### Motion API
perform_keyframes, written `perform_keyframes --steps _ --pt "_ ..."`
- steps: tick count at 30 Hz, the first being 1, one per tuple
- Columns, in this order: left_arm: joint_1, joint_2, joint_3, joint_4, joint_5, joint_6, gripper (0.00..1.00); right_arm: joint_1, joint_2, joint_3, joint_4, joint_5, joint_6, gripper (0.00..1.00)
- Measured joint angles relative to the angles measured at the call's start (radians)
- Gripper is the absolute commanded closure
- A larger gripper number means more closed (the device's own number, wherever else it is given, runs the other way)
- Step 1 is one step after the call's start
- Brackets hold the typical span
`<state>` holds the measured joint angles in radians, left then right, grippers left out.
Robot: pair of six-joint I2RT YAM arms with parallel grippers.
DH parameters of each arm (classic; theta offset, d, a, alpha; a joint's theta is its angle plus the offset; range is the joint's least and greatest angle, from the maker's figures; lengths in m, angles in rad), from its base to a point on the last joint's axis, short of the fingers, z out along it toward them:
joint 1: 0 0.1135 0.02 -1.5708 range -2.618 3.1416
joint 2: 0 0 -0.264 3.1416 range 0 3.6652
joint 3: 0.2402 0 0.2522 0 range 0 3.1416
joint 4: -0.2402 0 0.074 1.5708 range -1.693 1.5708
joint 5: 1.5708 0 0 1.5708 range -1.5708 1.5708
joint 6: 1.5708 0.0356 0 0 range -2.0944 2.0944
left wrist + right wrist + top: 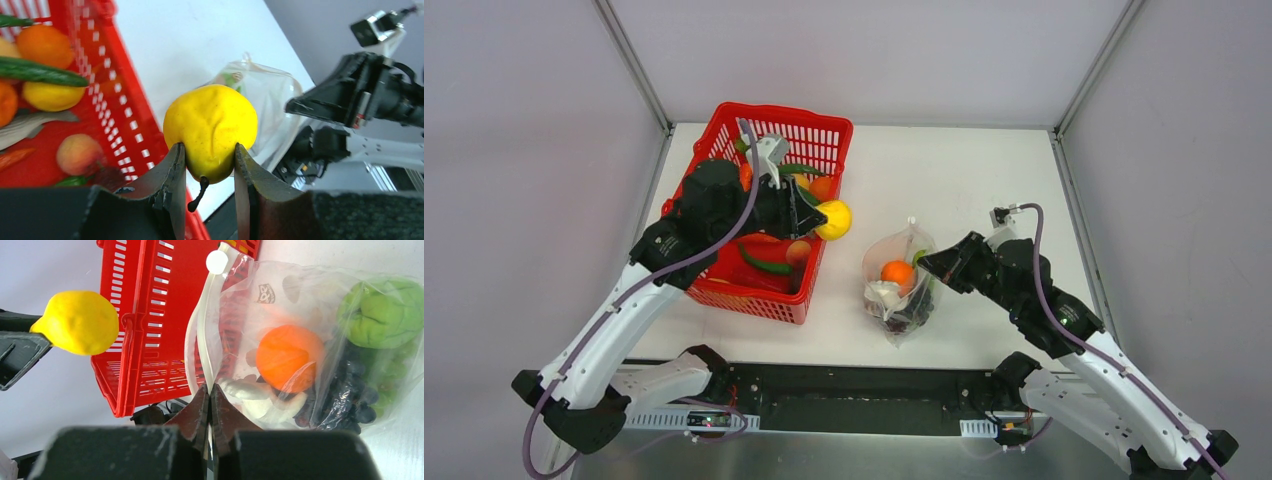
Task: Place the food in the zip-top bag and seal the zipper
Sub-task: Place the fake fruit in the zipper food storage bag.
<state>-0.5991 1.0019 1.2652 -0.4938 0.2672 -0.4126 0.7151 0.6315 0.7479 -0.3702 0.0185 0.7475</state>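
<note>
My left gripper [210,147] is shut on a yellow pear [210,130] and holds it in the air over the red basket's right rim, left of the zip-top bag [902,285]. My right gripper [210,387] is shut on the edge of the bag's mouth, pinching the zipper [202,335] strip and holding the mouth up and open toward the basket. Inside the bag lie an orange ball [289,357], a green piece [382,312], dark grapes [350,400] and white garlic [260,400]. The pear [80,322] hangs apart from the bag's mouth.
The red mesh basket [754,305] stands at the left with more toy food in it: oranges, a green cucumber, a peach, a chilli. The bag rests on the white table [984,170] between the two arms. Grey walls close in the back and sides.
</note>
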Motion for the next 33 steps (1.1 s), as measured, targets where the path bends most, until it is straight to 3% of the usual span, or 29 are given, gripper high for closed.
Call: perform_keyframes --steps 14,33 --pt "-0.229 0.181 -0.003 0.175 0.092 -0.011 1.0 0.0 -0.015 -0.002 0.0 -0.002 0.019 0.98" --pt "-0.311 0.427 -0.002 0.245 0.007 -0.023 1.0 0.0 -0.035 -0.008 0.001 -0.006 0.03 0.98"
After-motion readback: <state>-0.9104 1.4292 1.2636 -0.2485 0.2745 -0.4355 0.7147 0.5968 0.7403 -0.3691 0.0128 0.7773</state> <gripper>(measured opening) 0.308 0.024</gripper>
